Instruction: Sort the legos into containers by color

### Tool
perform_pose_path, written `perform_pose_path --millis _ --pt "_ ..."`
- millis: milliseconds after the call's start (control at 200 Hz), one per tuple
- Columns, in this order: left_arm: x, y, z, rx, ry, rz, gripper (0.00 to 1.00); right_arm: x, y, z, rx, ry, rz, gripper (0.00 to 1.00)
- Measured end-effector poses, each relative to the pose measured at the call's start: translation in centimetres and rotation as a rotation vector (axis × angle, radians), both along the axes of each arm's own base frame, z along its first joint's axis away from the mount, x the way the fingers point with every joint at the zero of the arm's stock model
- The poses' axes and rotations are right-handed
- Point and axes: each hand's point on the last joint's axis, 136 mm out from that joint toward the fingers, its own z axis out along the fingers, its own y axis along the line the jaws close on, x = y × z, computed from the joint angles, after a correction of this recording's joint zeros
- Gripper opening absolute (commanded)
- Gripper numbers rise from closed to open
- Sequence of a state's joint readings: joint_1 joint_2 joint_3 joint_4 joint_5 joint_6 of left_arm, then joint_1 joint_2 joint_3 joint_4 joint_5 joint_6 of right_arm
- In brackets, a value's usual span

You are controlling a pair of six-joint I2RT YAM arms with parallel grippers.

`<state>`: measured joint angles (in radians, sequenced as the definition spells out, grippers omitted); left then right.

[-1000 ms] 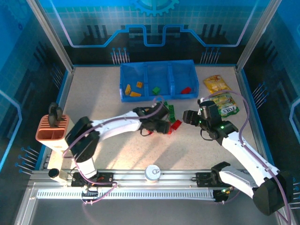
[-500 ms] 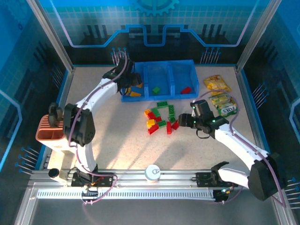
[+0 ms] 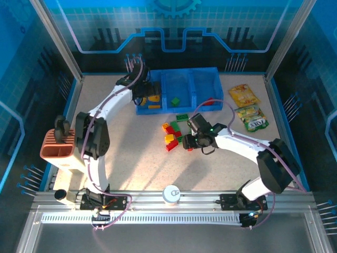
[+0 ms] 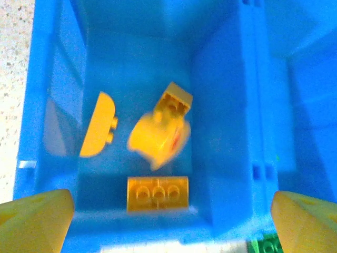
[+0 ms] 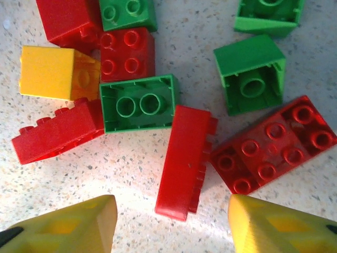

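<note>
So the left pincer [image 4: 169,219] is spread wide with nothing in it, over the left compartment of the see-through blue plastic tray [image 4: 221,132]. In there are glossy yellow legos [image 4: 158,193]: a half-round plate, a three-stud bar at the near wall and a blurry chunk in the middle with a small brick just behind it, so four I can count. Further right, on the speckled table [image 5: 131,174], sits the loose pile: five red bricks [image 5: 274,150], five green bricks [image 5: 138,103] and two yellow blocks [image 5: 55,71]. The right pincer [image 5: 171,224] is open too, its fingertips either side of the end of a red brick lying on its side, with no contact that I can see.
</note>
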<state>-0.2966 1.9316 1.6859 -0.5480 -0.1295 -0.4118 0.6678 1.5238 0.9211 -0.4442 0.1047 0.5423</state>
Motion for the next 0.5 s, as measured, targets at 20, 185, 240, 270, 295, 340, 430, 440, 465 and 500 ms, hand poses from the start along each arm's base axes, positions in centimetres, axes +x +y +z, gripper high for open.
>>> perform_pose_path --millis 20,185,240,270,295,340,430,440,465,500 --pt "-0.6 -0.1 0.3 -0.002 -0.007 -0.005 0.93 0.1 0.1 -0.1 -0.005 0.004 -0.005 0.52" --pt "-7.6 -2.3 3.9 -0.024 -0.085 -0.097 0.87 0.9 0.8 -1.6 -0.051 0.031 -0.006 0.45" --pt "-9.9 -3.2 4.4 -0.032 -0.104 -0.133 0.87 1.0 0.9 -2.3 -0.078 0.044 -0.003 0.42" --pt "-11.2 -3.6 4.3 -0.032 -0.105 -0.152 0.87 1.2 0.9 -2.3 -0.092 0.044 -0.005 0.4" --pt "-12.0 -3.8 4.0 -0.031 -0.103 -0.166 0.87 1.3 1.0 -2.2 -0.098 0.041 -0.009 0.38" --pt "-13.5 -4.1 3.2 -0.026 -0.091 -0.187 0.87 1.5 1.3 -2.2 -0.105 0.036 -0.002 0.34" --pt "-16.3 -4.1 0.5 -0.003 -0.039 -0.216 0.86 1.2 1.5 -2.2 -0.128 0.035 0.004 0.28" --pt "-16.5 -4.2 0.3 -0.002 -0.034 -0.218 0.86 1.1 1.5 -2.2 -0.132 0.036 0.007 0.27" --pt "-17.2 -4.1 -0.5 0.006 -0.018 -0.224 0.85 1.0 1.5 -2.2 -0.138 0.037 0.008 0.25" --pt "-18.2 -4.2 -1.6 0.014 0.004 -0.233 0.85 0.8 1.6 -2.1 -0.147 0.037 0.014 0.21"
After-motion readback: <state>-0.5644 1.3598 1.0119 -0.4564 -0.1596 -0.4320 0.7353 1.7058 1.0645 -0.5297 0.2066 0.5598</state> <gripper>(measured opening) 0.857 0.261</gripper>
